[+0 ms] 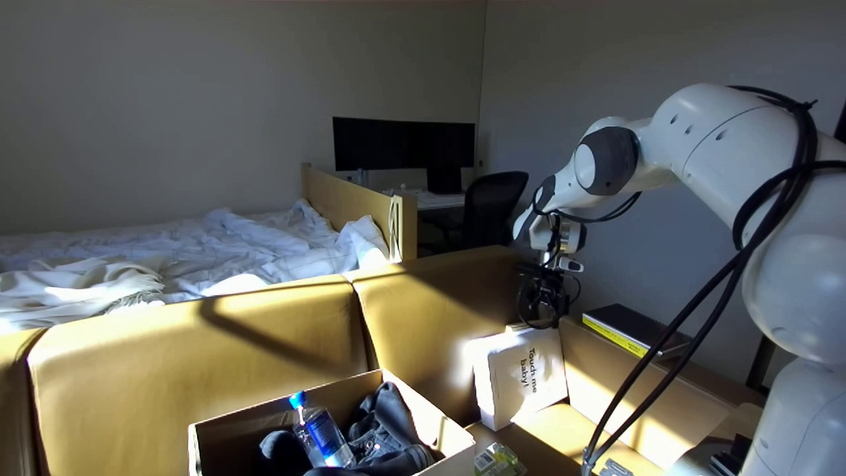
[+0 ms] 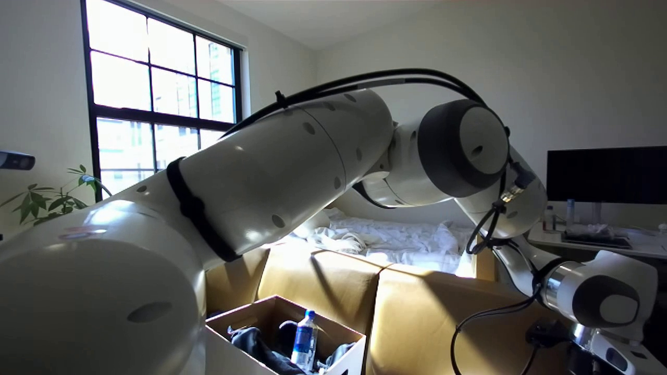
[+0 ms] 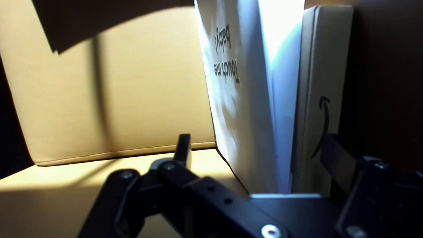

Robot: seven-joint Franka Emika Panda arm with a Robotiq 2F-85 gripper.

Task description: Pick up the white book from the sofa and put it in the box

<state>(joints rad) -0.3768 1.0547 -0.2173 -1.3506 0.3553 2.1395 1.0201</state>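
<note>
The white book, printed "Touch me baby!", stands upright and slightly tilted in the sofa's corner; it shows in the wrist view. It is hidden in an exterior view. The mustard sofa shows in both exterior views. My gripper is just above the book's top edge. In the wrist view the jaws are open, one finger left of the book, the other right of a package behind it; nothing is gripped. The cardboard box stands on the sofa, also in an exterior view.
A package with an arrow mark stands close behind the book. A dark book with a yellow edge lies on the sofa arm. The box holds a bottle and dark clothes. A green package lies beside the box.
</note>
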